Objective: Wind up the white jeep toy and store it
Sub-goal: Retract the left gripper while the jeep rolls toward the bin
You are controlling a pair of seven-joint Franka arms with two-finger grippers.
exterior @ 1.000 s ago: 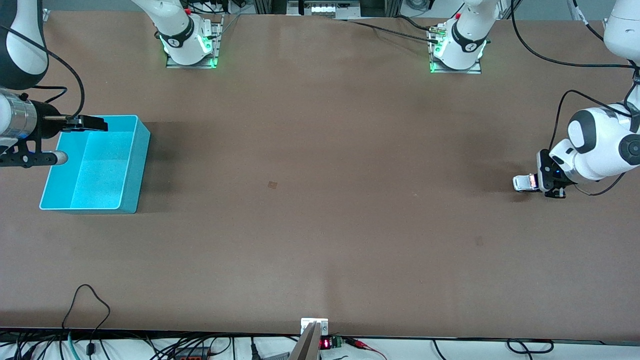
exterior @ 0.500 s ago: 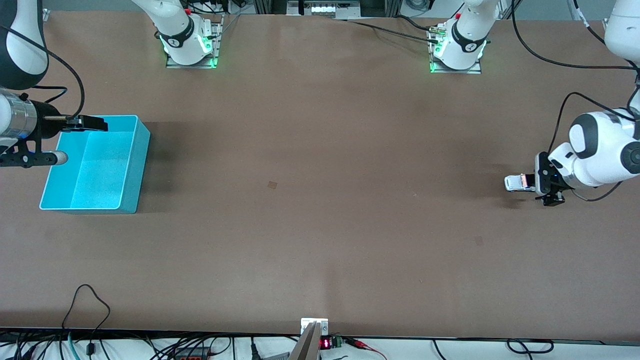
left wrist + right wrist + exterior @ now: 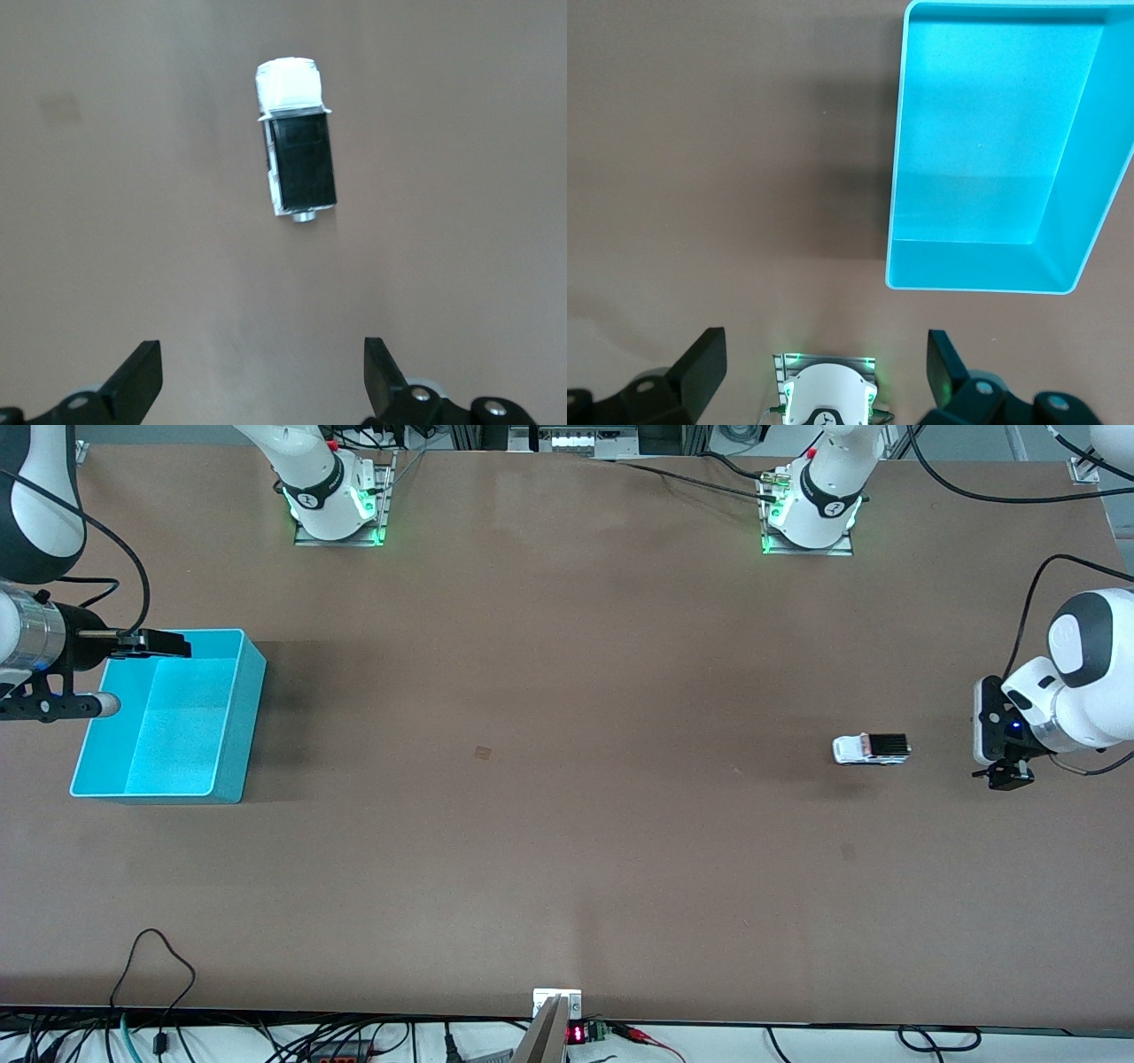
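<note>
no readable text, labels, brands or numbers on anything in view

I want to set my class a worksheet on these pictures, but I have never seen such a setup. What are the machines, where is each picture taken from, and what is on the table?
Two robot arms stand at a brown table. The wide picture comes from a high camera facing them; the other two come from cameras on each arm's wrist. The left hand is open and holds nothing; the white jeep toy stands free on the table, apart from that hand and toward the left arm's end. Its wrist view shows the toy's black roof from above. The right hand, also open and empty, waits over the rim of the turquoise bin, which has nothing in it.
</note>
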